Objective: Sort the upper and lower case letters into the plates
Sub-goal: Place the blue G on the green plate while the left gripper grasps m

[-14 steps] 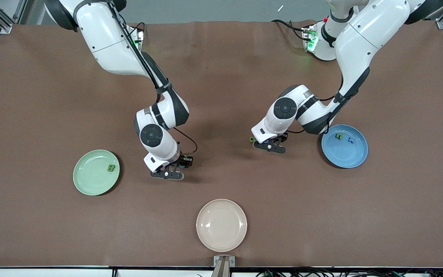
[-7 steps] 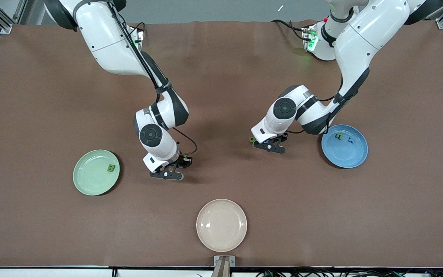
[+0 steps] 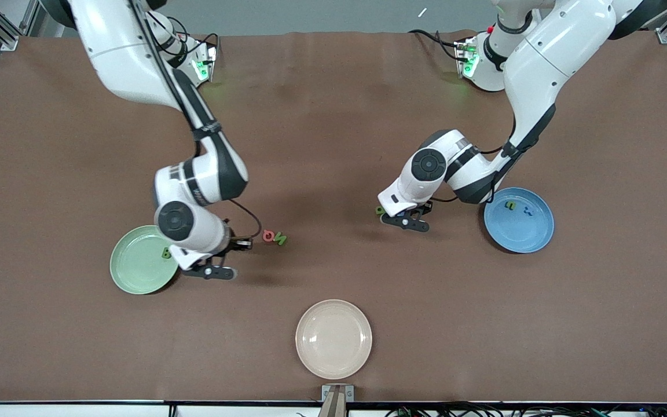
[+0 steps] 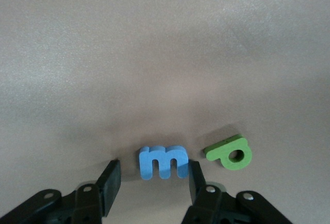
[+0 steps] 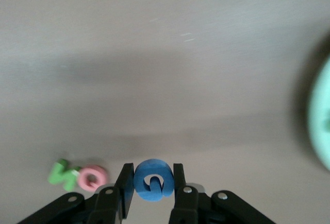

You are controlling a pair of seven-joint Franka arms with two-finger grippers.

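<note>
Here the right hand (image 3: 213,272) is clamped on a blue letter (image 5: 153,180), a rounded one that could be a G, gripped by its outer edges so it hangs between the fingers. It is over the brown surface (image 3: 333,116) just beside the mint green plate (image 3: 136,269), which suggests the letter is bound for that plate; a green B (image 3: 165,253) already lies in the plate, so capitals seem to go there. Near this hand, toward the middle of the surface, a red-orange letter (image 3: 268,236) and a green letter (image 3: 281,238) lie touching or nearly so, unsorted.

The left hand (image 4: 152,188) is low over the surface near the sky blue plate (image 3: 519,231), its fingers half spread and straddling a blue m (image 4: 163,162) that lies flat; one finger looks close against the m, the other stands off it, so a firm grip is not yet evident. A green p (image 4: 230,153) lies just beside the m. The blue plate already holds two small letters (image 3: 519,207), apparently lower case, which would explain why this hand works the m and p next to it.

A cream plate (image 3: 333,339), nearer the front camera, holds nothing.
</note>
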